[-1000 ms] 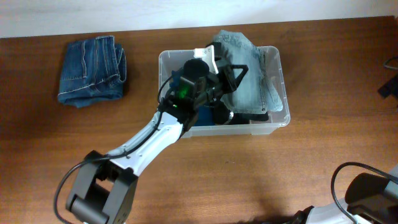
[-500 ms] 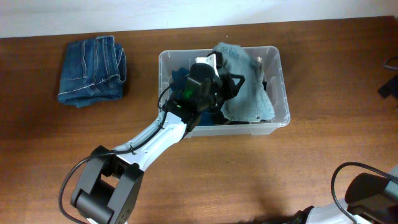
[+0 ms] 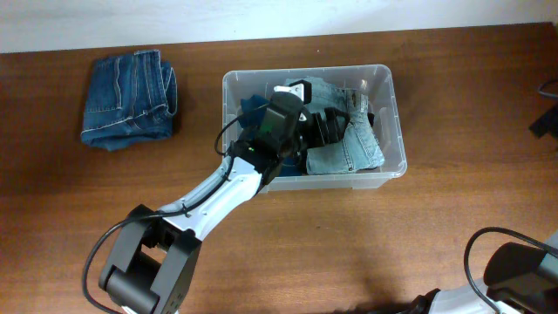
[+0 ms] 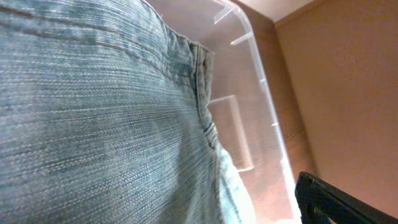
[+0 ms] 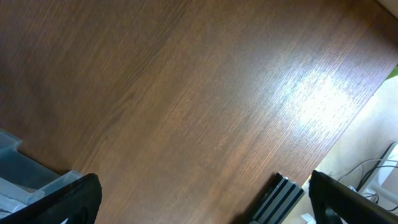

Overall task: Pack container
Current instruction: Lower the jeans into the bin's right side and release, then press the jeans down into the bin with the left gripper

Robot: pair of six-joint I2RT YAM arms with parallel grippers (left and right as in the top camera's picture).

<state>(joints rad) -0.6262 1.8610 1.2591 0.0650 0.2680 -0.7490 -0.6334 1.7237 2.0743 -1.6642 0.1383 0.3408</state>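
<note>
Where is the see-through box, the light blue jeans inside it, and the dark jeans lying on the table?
container [image 3: 398,131]: overhead view, on its right wall.
light blue jeans [image 3: 353,150]: overhead view, on the flat folded part.
dark blue jeans [image 3: 129,98]: overhead view, on the middle of the folded pile.

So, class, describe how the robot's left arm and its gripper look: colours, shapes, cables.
The left arm has a white tapering shell between black rounded joints. A thin black cable loops beside its dark base. A green light glows near the wrist, and the left gripper is black.
</note>
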